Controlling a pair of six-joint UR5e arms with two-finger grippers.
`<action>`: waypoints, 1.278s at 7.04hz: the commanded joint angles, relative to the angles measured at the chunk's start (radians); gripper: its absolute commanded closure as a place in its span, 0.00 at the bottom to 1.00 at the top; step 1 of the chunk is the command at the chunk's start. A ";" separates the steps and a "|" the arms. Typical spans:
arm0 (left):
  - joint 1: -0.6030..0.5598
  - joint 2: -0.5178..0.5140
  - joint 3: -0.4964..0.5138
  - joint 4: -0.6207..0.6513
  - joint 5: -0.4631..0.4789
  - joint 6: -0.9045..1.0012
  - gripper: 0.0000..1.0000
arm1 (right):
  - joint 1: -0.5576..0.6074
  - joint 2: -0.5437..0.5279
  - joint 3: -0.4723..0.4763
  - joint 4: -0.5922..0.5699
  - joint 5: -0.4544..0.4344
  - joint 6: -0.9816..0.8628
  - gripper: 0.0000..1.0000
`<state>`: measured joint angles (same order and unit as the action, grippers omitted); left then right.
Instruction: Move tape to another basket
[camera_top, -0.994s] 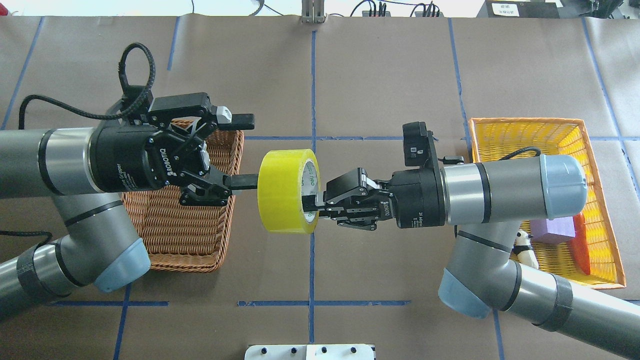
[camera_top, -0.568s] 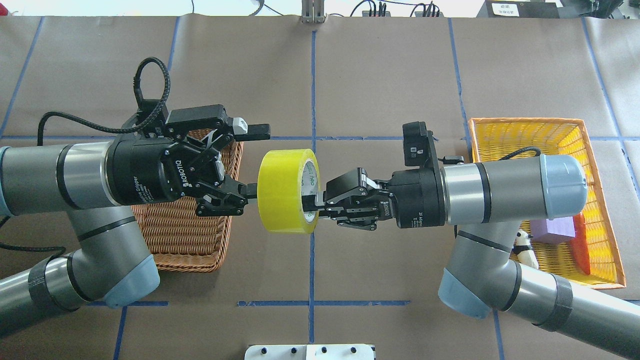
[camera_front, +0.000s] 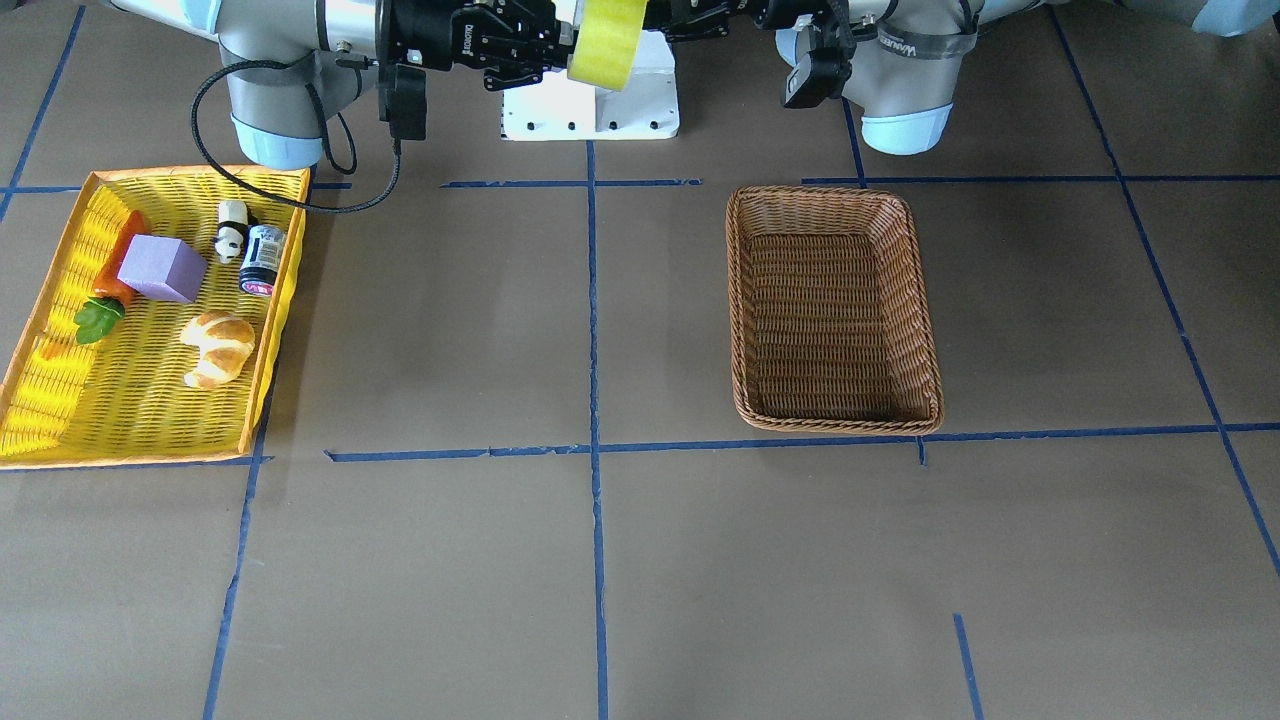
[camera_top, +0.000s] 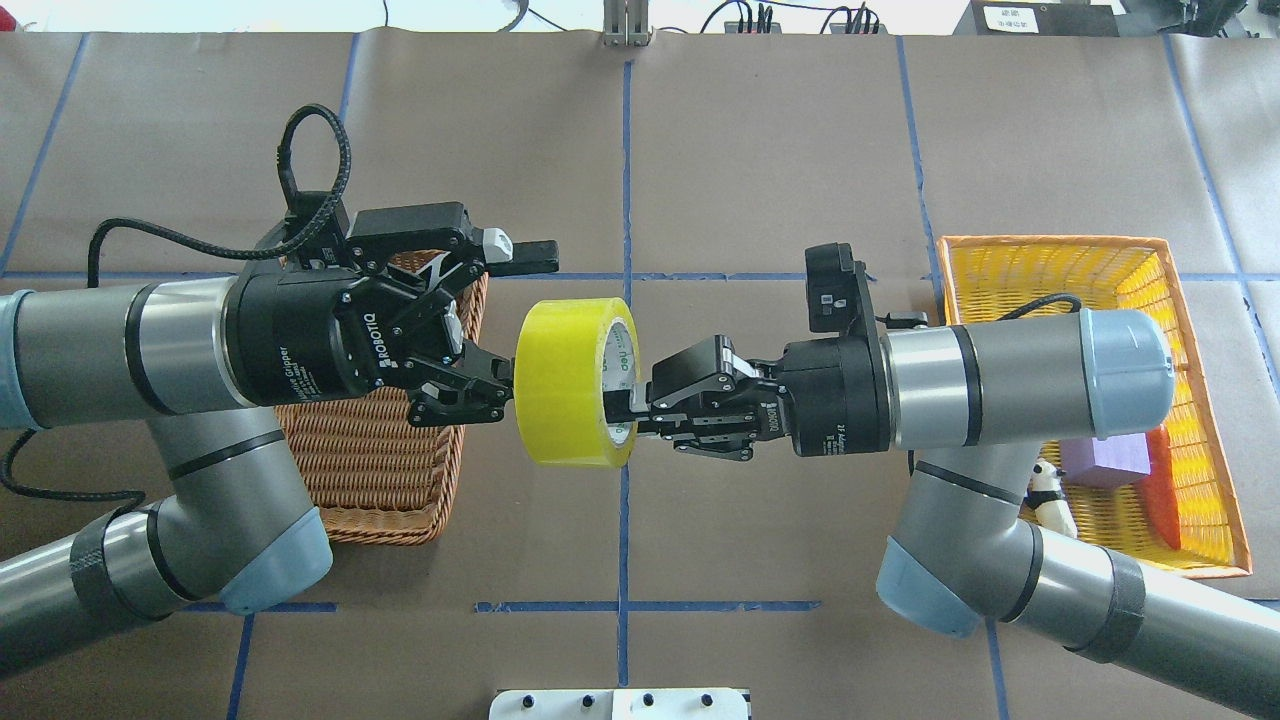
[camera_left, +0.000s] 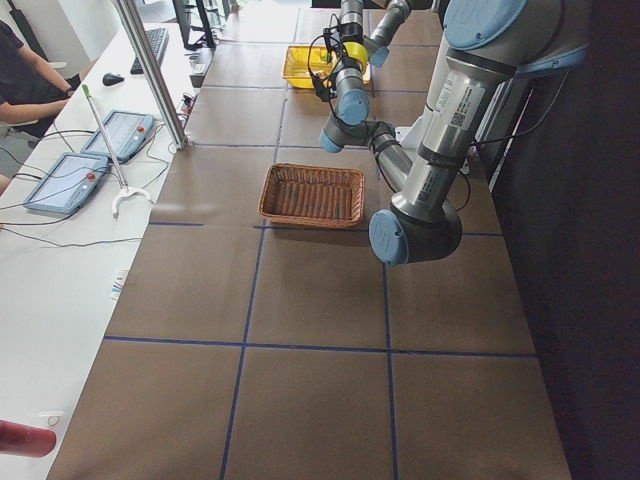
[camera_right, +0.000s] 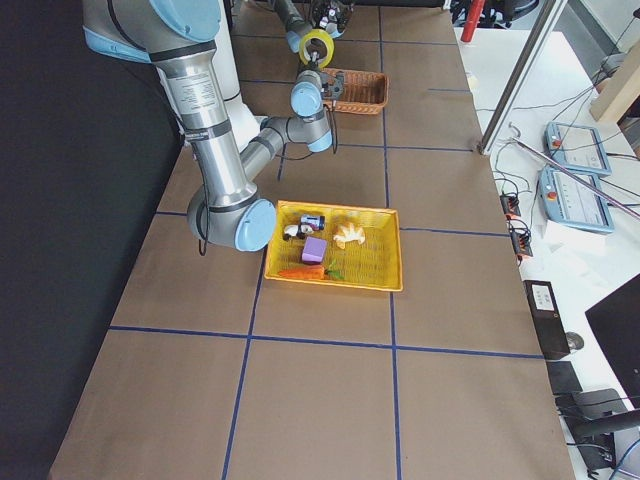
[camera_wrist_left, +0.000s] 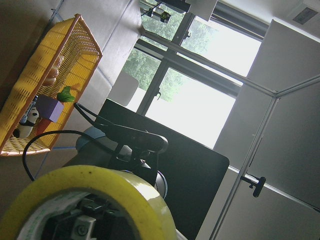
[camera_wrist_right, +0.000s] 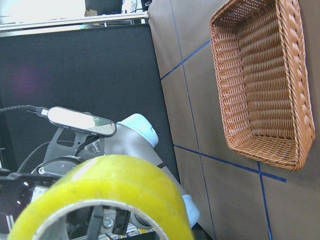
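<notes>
Presently we log: wide yellow-green packing tape roll (camera_top: 565, 385), airborne, wall pinched by right gripper (camera_top: 618, 412); left gripper (camera_top: 522, 316) spread wide beside it; brown woven wicker basket (camera_top: 400, 533) below.

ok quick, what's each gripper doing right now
Left gripper: open, fingers spread at the tape, not clamped.
Right gripper: shut on the tape, holding it off the table.

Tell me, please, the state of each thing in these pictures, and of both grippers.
tape: held in the air, in neither basket
right gripper: shut on the tape's wall
left gripper: open, one finger outside the tape, not shut on it
brown basket: on the table, empty
yellow basket: on the table, holds a croissant, a purple block and small toys
</notes>
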<state>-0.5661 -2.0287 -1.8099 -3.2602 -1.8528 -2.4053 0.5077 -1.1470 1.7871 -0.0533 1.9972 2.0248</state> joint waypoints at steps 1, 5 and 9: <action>0.000 0.001 0.003 0.000 0.000 0.000 0.25 | 0.000 0.000 0.000 0.001 0.000 0.000 1.00; 0.000 0.008 -0.006 0.002 0.000 -0.001 0.61 | 0.000 0.003 0.002 0.016 -0.008 -0.001 0.97; 0.002 0.012 -0.009 0.007 -0.002 -0.012 1.00 | -0.029 0.000 0.002 0.023 -0.083 -0.003 0.00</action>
<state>-0.5648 -2.0168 -1.8187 -3.2543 -1.8544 -2.4164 0.4897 -1.1458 1.7880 -0.0346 1.9403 2.0234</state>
